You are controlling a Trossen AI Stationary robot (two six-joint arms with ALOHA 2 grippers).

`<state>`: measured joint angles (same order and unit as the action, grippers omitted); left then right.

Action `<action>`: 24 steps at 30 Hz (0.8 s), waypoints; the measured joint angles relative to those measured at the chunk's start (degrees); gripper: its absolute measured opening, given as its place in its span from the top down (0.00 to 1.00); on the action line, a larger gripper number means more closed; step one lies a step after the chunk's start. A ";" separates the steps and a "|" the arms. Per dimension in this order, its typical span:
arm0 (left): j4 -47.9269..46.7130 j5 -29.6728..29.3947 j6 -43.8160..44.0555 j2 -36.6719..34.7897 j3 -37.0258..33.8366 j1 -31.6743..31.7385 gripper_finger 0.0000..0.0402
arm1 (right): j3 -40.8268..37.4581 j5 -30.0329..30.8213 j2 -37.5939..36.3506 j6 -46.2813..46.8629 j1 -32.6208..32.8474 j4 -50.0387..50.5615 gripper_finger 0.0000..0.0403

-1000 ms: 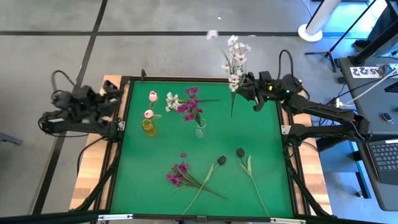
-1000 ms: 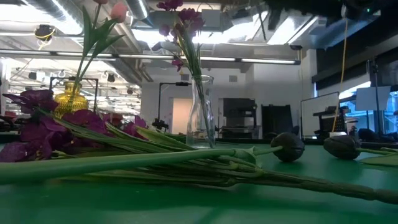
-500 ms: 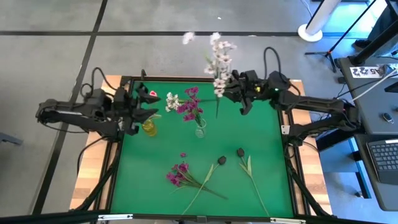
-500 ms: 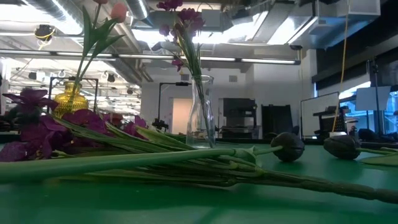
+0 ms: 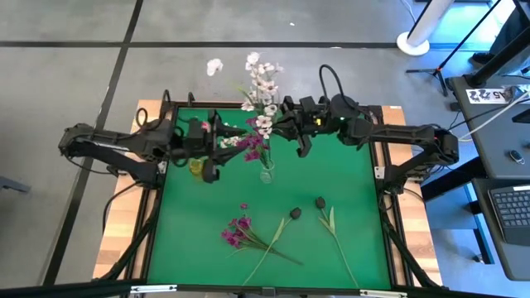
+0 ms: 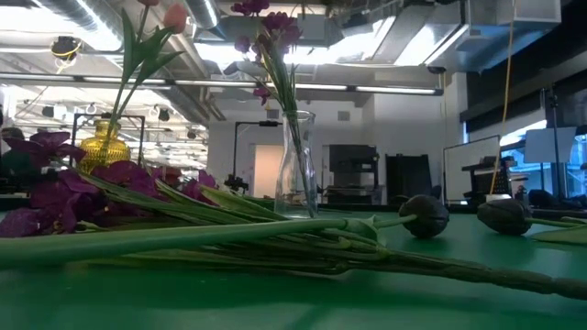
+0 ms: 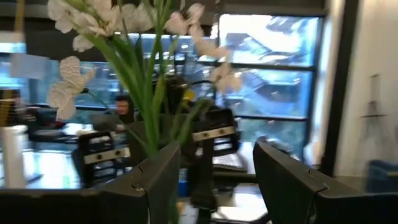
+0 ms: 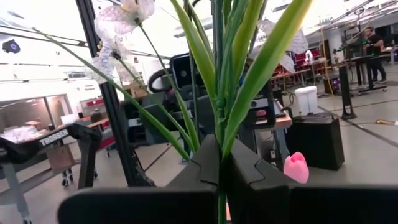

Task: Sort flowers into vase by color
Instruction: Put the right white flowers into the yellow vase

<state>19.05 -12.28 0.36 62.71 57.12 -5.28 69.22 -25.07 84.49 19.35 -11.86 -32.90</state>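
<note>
Both grippers converged; right gripper (image 5: 286, 128) clamps white flowers (image 5: 261, 83).

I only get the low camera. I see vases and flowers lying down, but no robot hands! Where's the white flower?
Observer: The right gripper is shut on the white flower sprig, holding it by its stems over the back part of the table.
Operator: What's the other hand doing?
Observer: The left gripper is open and faces that sprig. From above it sits close to the yellow vase.
Operator: Is the white one near the purple ones?
Observer: From above, its lowest blossoms overlap the magenta flowers standing in the clear vase.
</note>
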 joint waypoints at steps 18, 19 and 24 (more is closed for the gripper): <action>6.38 -11.13 -2.59 5.98 3.07 2.90 0.51 | 1.28 -1.39 1.70 0.01 -0.01 1.39 0.99; 7.16 -11.11 -2.62 5.98 3.07 2.93 0.51 | 1.28 -1.37 1.70 -0.07 -0.01 1.33 0.99; 8.48 -10.09 -2.62 5.98 3.09 2.91 0.57 | 1.28 -1.18 1.70 -0.11 -0.02 1.31 0.99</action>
<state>27.53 -22.37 -2.26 68.69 60.20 -2.37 70.50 -26.25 86.19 19.25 -11.88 -31.59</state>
